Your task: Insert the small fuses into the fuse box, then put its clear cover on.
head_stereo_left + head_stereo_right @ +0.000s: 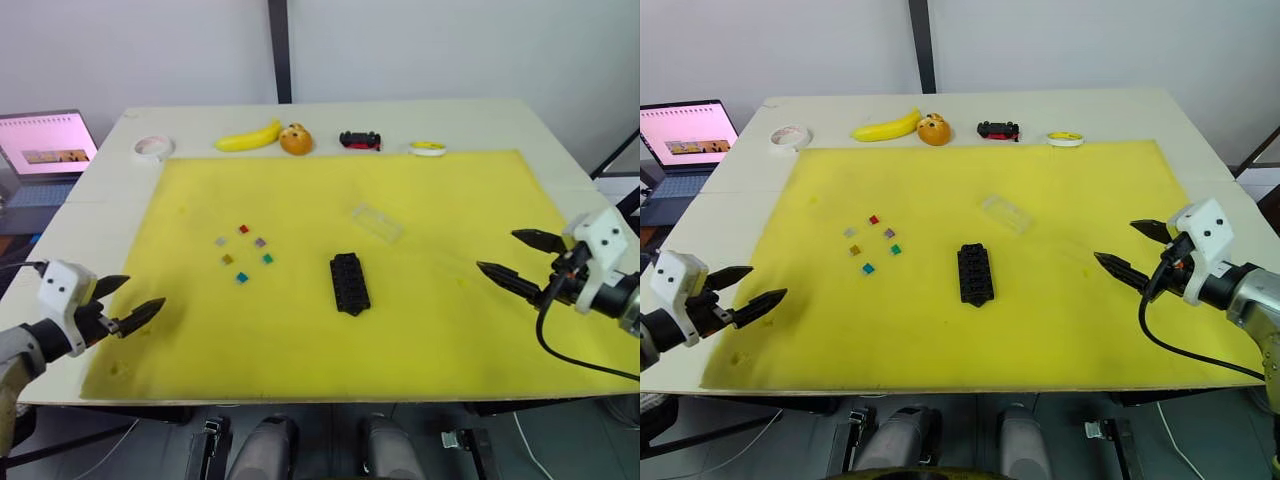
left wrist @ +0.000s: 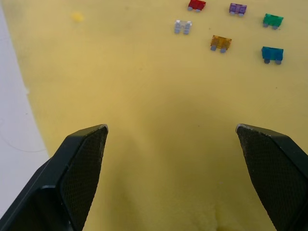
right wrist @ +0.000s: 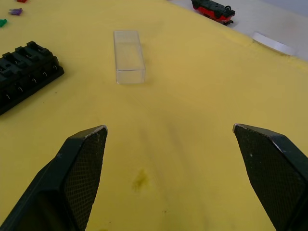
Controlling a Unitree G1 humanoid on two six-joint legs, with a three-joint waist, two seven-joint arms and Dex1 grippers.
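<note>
1. Left gripper (image 1: pixel 128 303): two black tapered fingers, showing cross-hatched pads (image 2: pixel 85 168) in the wrist view.
2. A white blocky housing with small dark holes is sitting behind each gripper.
3. Right gripper (image 1: pixel 515 257): same black pointed fingers; a black cable is looping beneath it.
4. Forearms are showing grey casing.
</note>
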